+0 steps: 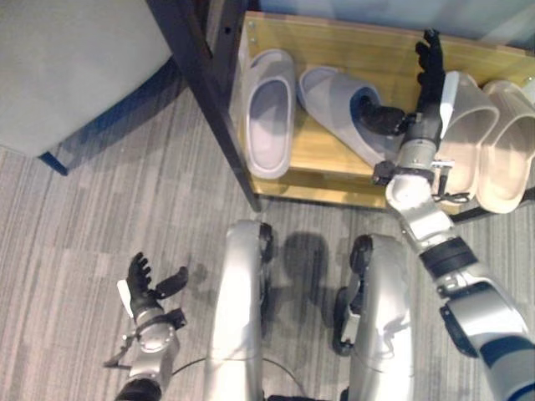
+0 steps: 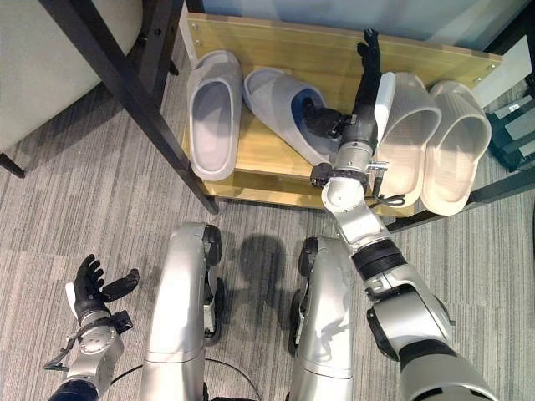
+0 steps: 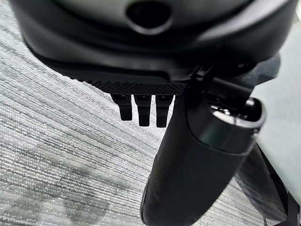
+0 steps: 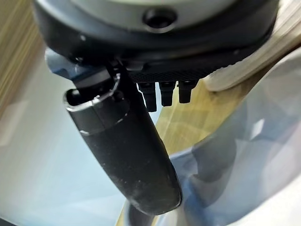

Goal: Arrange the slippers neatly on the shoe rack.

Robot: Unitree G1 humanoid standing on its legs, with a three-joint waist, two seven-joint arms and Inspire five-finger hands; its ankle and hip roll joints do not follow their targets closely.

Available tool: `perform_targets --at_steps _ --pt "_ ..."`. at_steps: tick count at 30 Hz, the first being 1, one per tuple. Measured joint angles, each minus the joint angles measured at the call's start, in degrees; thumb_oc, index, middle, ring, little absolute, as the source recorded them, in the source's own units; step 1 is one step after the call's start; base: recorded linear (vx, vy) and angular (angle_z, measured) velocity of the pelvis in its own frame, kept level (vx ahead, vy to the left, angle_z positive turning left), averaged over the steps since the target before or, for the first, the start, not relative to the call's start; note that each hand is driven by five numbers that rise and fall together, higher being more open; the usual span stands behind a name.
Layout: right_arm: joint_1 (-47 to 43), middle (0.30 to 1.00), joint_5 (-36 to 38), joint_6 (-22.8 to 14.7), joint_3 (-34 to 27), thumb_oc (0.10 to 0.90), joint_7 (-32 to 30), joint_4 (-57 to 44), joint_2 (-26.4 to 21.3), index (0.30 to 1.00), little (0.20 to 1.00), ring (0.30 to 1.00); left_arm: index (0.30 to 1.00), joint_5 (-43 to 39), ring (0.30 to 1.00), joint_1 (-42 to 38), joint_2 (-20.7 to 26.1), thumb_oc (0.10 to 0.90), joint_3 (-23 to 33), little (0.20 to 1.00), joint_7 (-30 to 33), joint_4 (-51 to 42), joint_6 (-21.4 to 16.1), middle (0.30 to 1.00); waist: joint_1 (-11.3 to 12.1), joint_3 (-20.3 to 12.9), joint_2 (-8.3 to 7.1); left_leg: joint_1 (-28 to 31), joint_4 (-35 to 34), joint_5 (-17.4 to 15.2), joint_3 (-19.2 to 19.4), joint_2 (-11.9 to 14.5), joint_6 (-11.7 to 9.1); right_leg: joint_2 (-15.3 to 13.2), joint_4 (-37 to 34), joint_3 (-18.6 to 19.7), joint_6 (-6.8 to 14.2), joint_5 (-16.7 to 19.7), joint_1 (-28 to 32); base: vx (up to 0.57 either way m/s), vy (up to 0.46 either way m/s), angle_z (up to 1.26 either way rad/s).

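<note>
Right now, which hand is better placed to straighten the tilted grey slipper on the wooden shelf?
The right hand: its thumb is already in the tilted grey slipper. The left hand hangs open over the carpet.

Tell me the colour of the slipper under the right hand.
Light grey-lavender slipper, best in the right eye view.

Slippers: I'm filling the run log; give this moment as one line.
right hand open, thumb in tilted grey slipper | left hand idle, open | shoe rack

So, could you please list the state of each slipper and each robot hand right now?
Left grey slipper: flat, straight on the shelf.
Right grey slipper: flat but angled, thumb inside.
Beige slippers: side by side.
Right robot hand: fingers straight, on the angled slipper.
Left robot hand: open, idle over carpet.
</note>
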Motion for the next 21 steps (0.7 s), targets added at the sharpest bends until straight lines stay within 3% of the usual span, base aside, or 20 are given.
perform_targets --at_steps 10,21 --pt "3.9 0.9 -0.4 -0.1 -1.9 0.8 0.1 -5.3 0.0 0.9 0.9 0.9 0.9 1.3 0.9 0.8 0.0 0.8 0.0 0.9 0.1 0.0 0.1 0.9 -0.9 0.0 0.02 0.0 0.0 -0.2 0.3 0.0 -0.4 0.3 0.3 0.4 0.0 0.0 -0.6 0.0 0.0 0.0" --pt "13.0 0.9 -0.4 -3.5 -4.0 0.8 3.0 -16.4 0.1 0.9 0.9 0.9 0.9 3.3 0.9 0.8 -0.1 0.8 0.0 0.9 0.5 -0.6 0.2 0.9 -1.0 0.0 0.01 -0.1 0.0 -0.4 0.3 0.0 -0.3 0.3 0.4 0.4 0.0 0.0 -0.7 0.0 0.0 0.0"
